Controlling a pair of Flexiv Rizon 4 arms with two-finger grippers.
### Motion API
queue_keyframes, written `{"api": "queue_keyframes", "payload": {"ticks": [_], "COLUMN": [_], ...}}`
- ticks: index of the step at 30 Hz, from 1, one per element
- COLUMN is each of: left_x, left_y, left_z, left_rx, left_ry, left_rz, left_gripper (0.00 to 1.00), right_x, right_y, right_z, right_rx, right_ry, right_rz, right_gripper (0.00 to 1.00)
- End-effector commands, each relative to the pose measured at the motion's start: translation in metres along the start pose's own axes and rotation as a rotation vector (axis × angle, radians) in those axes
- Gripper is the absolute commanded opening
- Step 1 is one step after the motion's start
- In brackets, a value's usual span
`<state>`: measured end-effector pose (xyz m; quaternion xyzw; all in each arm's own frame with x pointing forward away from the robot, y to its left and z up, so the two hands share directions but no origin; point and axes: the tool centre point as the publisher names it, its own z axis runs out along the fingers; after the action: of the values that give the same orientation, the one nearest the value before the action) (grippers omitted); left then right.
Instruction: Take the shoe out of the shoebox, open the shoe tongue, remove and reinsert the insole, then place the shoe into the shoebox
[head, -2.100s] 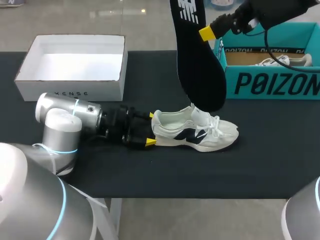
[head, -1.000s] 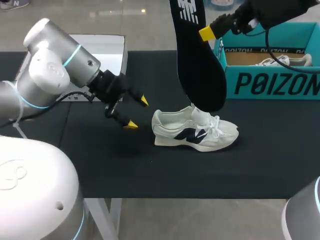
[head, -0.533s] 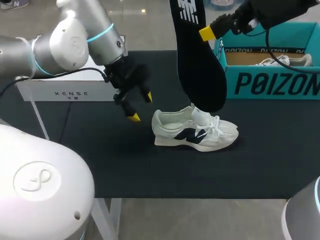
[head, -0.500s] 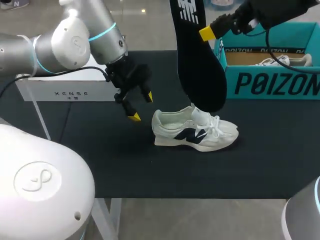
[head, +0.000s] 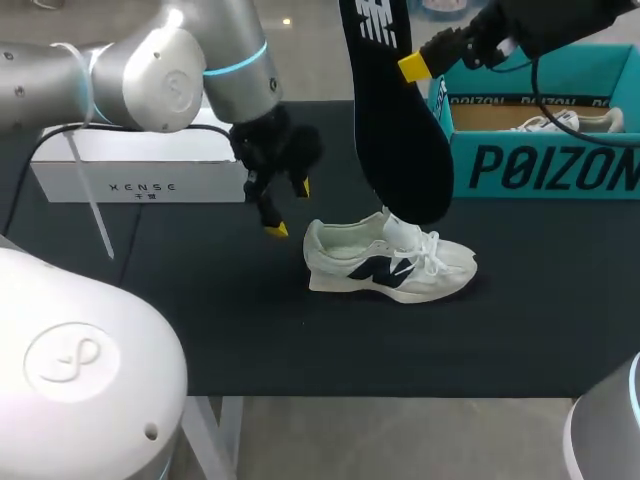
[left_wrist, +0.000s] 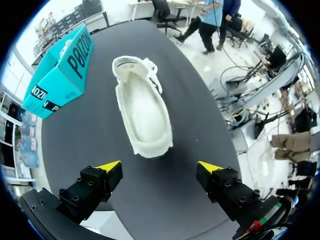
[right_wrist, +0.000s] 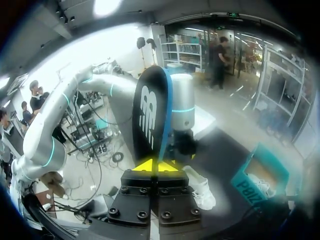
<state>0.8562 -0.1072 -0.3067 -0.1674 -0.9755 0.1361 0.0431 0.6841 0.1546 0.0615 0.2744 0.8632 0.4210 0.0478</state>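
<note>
Now the left gripper (head: 288, 208) hangs over the black table (head: 200, 320) with its two fingers wide apart and nothing between them. Just ahead of its yellow tips, not touching them, the white shoe (head: 385, 262) stands on its sole, with its heel end nearest to the fingers. The right gripper (head: 415, 66) is high up, its fingers pressed together on the edge of the black insole (head: 395, 130). The insole hangs down from this gripper, and its lower end is high above the table. Beside this gripper stands the teal shoebox (head: 545, 160), with a second shoe (head: 565, 121) inside.
</note>
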Motion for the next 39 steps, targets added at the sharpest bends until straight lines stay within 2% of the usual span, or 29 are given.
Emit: {"api": "queue_keyframes", "payload": {"ticks": [1, 9, 19, 30, 39], "left_x": [0.003, 0.003, 0.003, -0.032, -0.056], "left_y": [-0.001, -0.001, -0.001, -0.034, -0.061], "left_z": [-0.002, -0.002, -0.002, -0.002, 0.027], "left_rx": [-0.014, -0.014, -0.014, -0.039, -0.034], "left_ry": [-0.004, -0.004, -0.004, -0.037, -0.058], "left_rz": [0.000, 0.000, 0.000, 0.045, 0.040], "left_gripper": [1.00, 1.00, 1.00, 1.00, 1.00], "right_x": [0.001, 0.013, 0.015, 0.015, 0.015], "right_y": [0.003, 0.004, 0.004, 0.004, 0.004], "right_z": [-0.001, -0.022, -0.022, -0.022, -0.022], "right_rx": [0.003, 0.002, 0.014, 0.014, 0.014], "right_ry": [0.001, -0.035, -0.034, -0.034, -0.034], "right_rz": [0.000, -0.006, 0.007, 0.007, 0.007], "right_gripper": [0.00, 0.00, 0.00, 0.00, 0.00]}}
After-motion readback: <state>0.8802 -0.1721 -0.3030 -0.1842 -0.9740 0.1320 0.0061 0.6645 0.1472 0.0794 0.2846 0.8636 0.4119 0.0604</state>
